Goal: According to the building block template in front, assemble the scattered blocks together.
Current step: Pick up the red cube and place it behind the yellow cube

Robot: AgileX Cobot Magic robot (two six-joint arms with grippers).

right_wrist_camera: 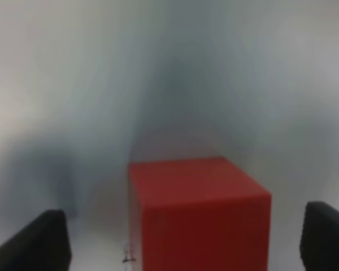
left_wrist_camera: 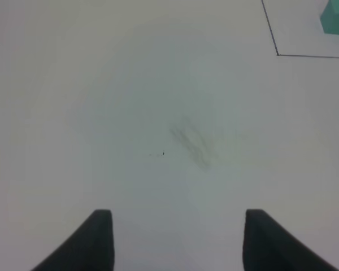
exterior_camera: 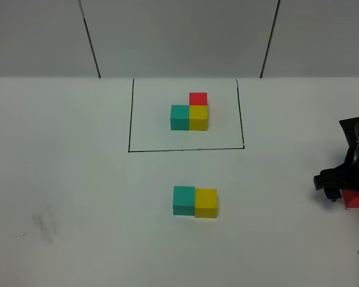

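now: red cube sits between spread right jaws, teal and yellow paired

on the white table (exterior_camera: 78, 179) the building block template (exterior_camera: 190, 113) stands at the far middle, inside a thin black drawn rectangle (exterior_camera: 185, 149). its teal and yellow cubes sit side by side, teal on the left, and its red one sits just behind the yellow, making an l.

nearer, about the middle of the table, the loose teal cube (exterior_camera: 183, 200) and the loose yellow cube (exterior_camera: 206, 203) sit touching, teal on the left. the red cube (exterior_camera: 357, 200) is well apart from them at the far right edge, under the right arm.

the right gripper (right_wrist_camera: 183, 248) straddles that red cube. its two dark fingers (right_wrist_camera: 39, 243) stand wide on either side, a gap of table showing between each finger and the cube, so it grips nothing.

the left gripper (left_wrist_camera: 178, 240) hangs over bare table at the near left, jaws parted and empty. a faint grey smudge (left_wrist_camera: 192, 141) lies on the surface ahead of it, and a corner of the rectangle shows beyond.
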